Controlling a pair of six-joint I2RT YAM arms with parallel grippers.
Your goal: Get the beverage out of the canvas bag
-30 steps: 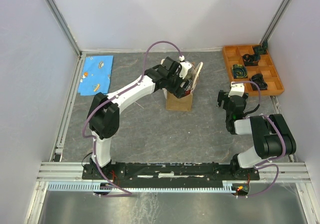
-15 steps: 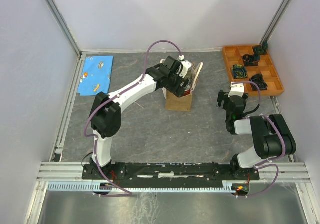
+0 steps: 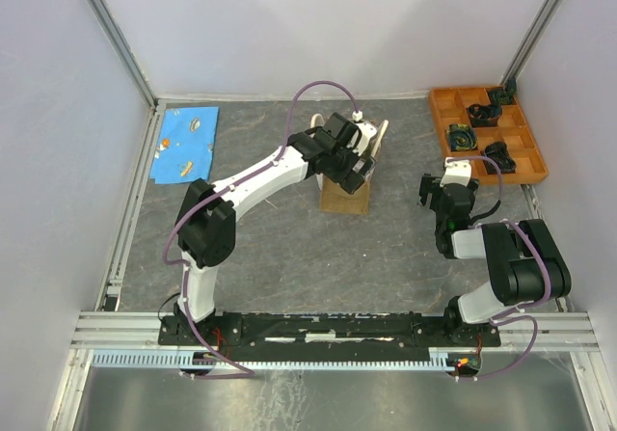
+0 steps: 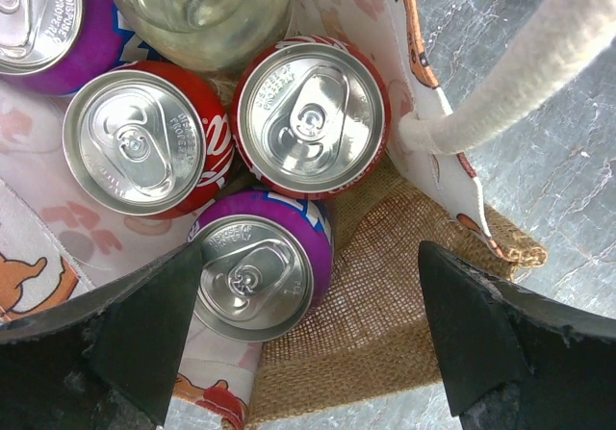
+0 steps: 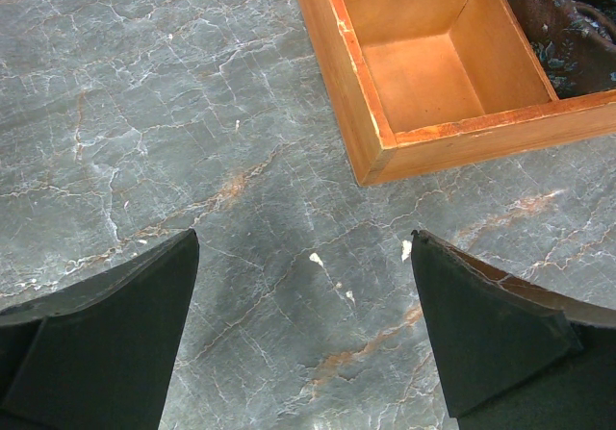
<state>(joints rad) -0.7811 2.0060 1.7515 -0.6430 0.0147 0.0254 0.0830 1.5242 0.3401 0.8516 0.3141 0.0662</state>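
The tan canvas bag (image 3: pixel 345 198) stands at the table's middle back, one cream handle (image 4: pixel 520 74) in the left wrist view. Inside it stand a purple can (image 4: pixel 258 274), two red cans (image 4: pixel 310 116) (image 4: pixel 144 141), another purple can (image 4: pixel 43 21) and a clear bottle (image 4: pixel 197 7). My left gripper (image 3: pixel 359 161) (image 4: pixel 308 257) hangs open right over the bag's mouth, its fingers either side of the near purple can and the burlap wall (image 4: pixel 385 305), holding nothing. My right gripper (image 3: pixel 437 198) (image 5: pixel 303 247) is open and empty over bare table to the bag's right.
An orange compartment tray (image 3: pixel 436 113) with dark objects sits at the back right; its corner shows in the right wrist view (image 5: pixel 371 156). A blue patterned cloth (image 3: pixel 188 142) lies at the back left. Grey walls enclose the table.
My left gripper has shifted slightly toward the front over the bag's opening. The right arm has not moved.
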